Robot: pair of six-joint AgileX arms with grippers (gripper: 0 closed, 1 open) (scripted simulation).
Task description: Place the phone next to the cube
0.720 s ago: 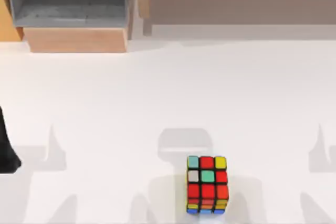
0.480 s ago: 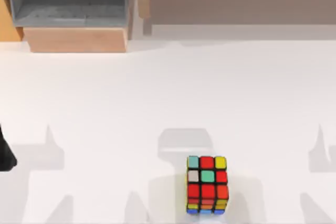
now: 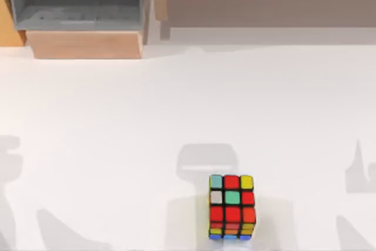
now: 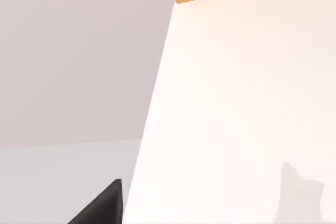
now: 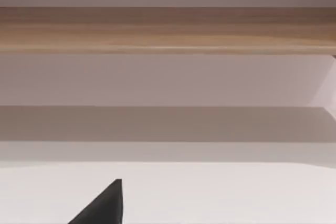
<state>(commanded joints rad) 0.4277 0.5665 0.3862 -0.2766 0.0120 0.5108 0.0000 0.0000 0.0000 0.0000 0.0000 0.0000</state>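
The puzzle cube [image 3: 231, 206] stands on the white table [image 3: 176, 116], near its front edge. The phone's position cannot be determined. A dark fingertip of the left gripper [image 4: 100, 208] and of the right gripper [image 5: 100, 205] is visible; whether either is apart or together cannot be told. Judged step: locating the phone. Next move requires finding and grasping it.

Bright, even light washes the white counter [image 3: 117, 121] nearly to glare in the top view. Soft grey shadows lie on it: one just behind the cube [image 3: 231, 206], spiky ones along the left, right and near edges. The open grey box [image 3: 76, 1] at the back is shaded inside. Wrist views are bright, with flat, soft-edged shading.
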